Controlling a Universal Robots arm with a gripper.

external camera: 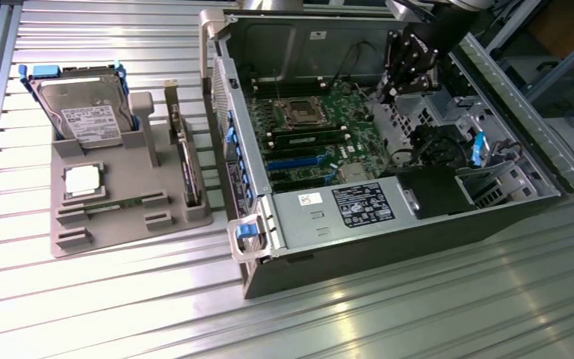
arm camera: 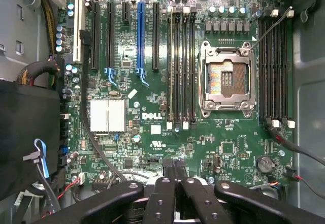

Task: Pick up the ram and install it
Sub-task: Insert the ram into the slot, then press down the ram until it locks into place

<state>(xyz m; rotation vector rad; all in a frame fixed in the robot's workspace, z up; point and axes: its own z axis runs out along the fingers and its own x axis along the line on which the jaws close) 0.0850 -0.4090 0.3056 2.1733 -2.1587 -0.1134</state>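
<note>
Fingers of the black pincer [arm camera: 175,176] are sitting closed together with nothing between them, and I am watching it hang above the green motherboard [arm camera: 152,107] inside the open grey computer case [external camera: 387,224]. From the wrist view, I am looking down on the empty silver processor socket [arm camera: 227,79] and the rows of long black memory slots [arm camera: 182,66] beside it. In the exterior view, the long, slim green ram stick [external camera: 117,204] is standing on its long edge in the slotted holders of the grey plastic parts tray [external camera: 107,232] on the ribbed metal bench [external camera: 417,314], well apart from the pincer, just beside the square silver processor chip [external camera: 83,182] and near the upright hard drive [external camera: 90,120].
</note>
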